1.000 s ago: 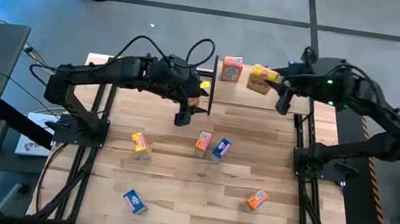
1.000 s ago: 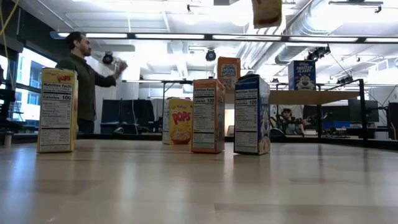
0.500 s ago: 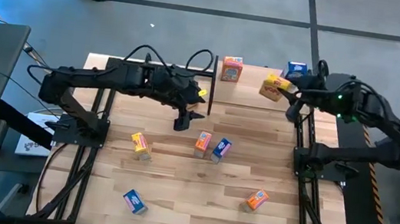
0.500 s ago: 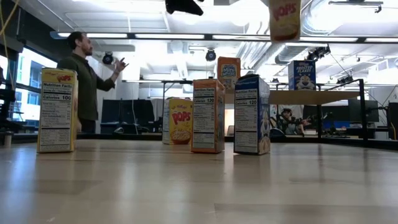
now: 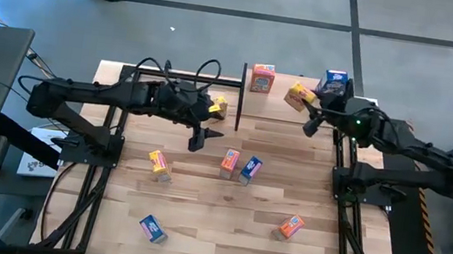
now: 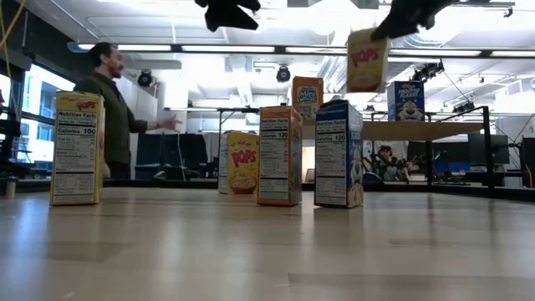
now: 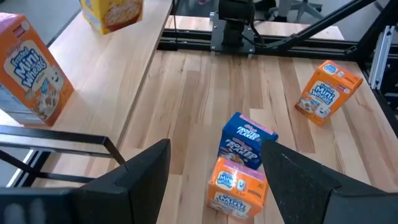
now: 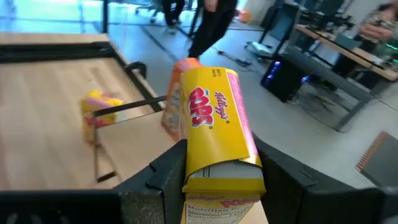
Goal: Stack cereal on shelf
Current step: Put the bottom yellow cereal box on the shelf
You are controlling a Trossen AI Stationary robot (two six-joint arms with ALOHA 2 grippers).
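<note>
My right gripper (image 5: 308,123) is shut on a yellow cereal box (image 5: 299,94) above the shelf (image 5: 277,106), a light-wood board on black posts at the table's far side. An orange box (image 5: 262,77) and a blue box (image 5: 334,80) stand on the shelf. My left gripper (image 5: 198,138) hangs open and empty above the table, left of the shelf; its wrist view (image 7: 214,149) looks down on an orange box (image 7: 238,186) and a blue box (image 7: 247,142). Another yellow box (image 5: 218,106) stands on the table by the shelf's left post. My right gripper pinches the yellow box between its two fingers (image 8: 166,177), one on each broad face near the box's upper end (image 8: 217,180). In the low view the box (image 6: 366,58) hangs below the gripper, slightly tilted, printed front showing, clear of the shelf (image 6: 418,131).
On the tabletop stand a yellow box (image 5: 159,163), an orange (image 5: 230,161) and a blue box (image 5: 250,169) side by side, an orange box (image 5: 290,227) near right and a blue box (image 5: 152,228) near left. A person (image 6: 109,109) stands beyond the table.
My right gripper has come down with the yellow box, which now hangs lower over the shelf and shows whole in the low view. My left gripper has come down a little and drawn toward the table's left edge, staying open.
</note>
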